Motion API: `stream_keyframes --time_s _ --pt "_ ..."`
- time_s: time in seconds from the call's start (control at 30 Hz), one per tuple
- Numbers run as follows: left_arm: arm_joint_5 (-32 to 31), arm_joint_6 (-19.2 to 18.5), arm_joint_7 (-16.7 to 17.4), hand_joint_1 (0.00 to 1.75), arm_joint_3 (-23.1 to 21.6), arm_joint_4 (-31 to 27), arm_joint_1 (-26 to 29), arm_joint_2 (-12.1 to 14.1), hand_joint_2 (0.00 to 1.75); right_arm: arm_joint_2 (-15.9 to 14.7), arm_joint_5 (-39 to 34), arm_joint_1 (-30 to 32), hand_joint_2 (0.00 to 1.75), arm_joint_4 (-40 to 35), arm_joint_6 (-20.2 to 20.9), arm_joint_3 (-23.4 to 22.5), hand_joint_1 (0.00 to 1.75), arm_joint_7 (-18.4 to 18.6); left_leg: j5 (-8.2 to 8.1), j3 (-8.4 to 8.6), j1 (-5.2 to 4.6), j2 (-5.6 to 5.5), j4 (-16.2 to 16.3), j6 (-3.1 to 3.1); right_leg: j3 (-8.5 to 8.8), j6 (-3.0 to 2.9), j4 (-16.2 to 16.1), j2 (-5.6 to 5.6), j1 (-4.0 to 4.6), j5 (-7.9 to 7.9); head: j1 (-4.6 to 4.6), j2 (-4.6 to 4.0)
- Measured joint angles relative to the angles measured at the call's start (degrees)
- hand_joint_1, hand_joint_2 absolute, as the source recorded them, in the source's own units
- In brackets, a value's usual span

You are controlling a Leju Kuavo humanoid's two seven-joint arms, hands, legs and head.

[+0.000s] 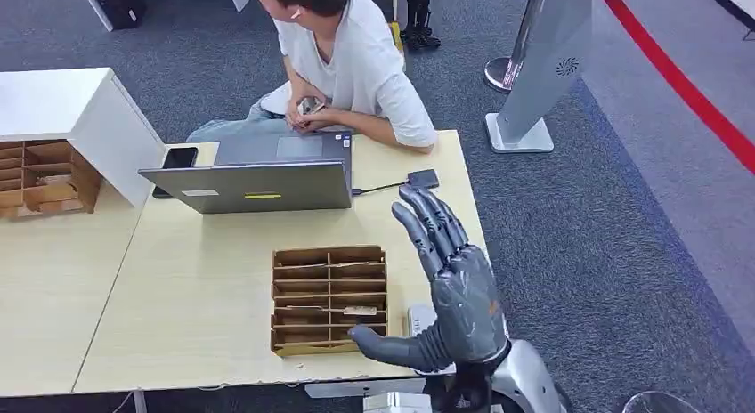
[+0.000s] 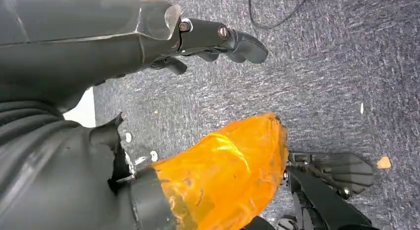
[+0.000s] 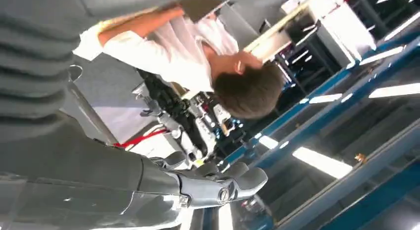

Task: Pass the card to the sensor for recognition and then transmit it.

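1. Pale beige wooden table top (image 1: 205, 288), plain and unpatterned.
2. Light brown cardboard divider tray (image 1: 328, 299), darker brown in its slots.
3. Silver-grey laptop (image 1: 258, 183) with one small yellow strip on the lid.
4. Small dark grey square sensor pad (image 1: 424, 178) on a black cable.
5. Black phone (image 1: 178, 158) beside the laptop.
6. White cabinet (image 1: 62, 106) over a second brown wooden rack (image 1: 44, 176).
7. Mottled blue-grey carpet (image 1: 605, 217), crossed by a red stripe (image 1: 685, 93).
8. White T-shirt on the seated person (image 1: 356, 57).
9. Dark grey right hand (image 1: 454, 288) on a silver wrist.
10. Dark grey left hand (image 2: 99, 46), with a translucent orange wrap (image 2: 223, 170) close by.
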Motion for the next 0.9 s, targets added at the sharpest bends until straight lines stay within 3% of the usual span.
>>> stream_keyframes --time_s 0.4,0.9 --pt "0.0 0.0 0.0 0.0 0.7 0.0 -0.1 0.1 0.0 -1.5 0.9 -0.3 1.75 1.1 1.4 2.6 0.0 -0.6 0.0 0.0 0.0 0.0 0.0 0.0 0.0 0.0 0.0 0.0 0.0 0.0 -0.02 0.0" --pt "-0.9 -0.4 0.9 0.0 0.7 0.1 -0.7 0.2 0.0 -2.3 5.2 -4.5 1.75 6.8 7.4 8.0 0.0 2.0 0.0 -0.01 0.0 -0.01 0.0 0.0 0.0 0.0 0.0 0.0 0.0 0.0 0.0 0.0"
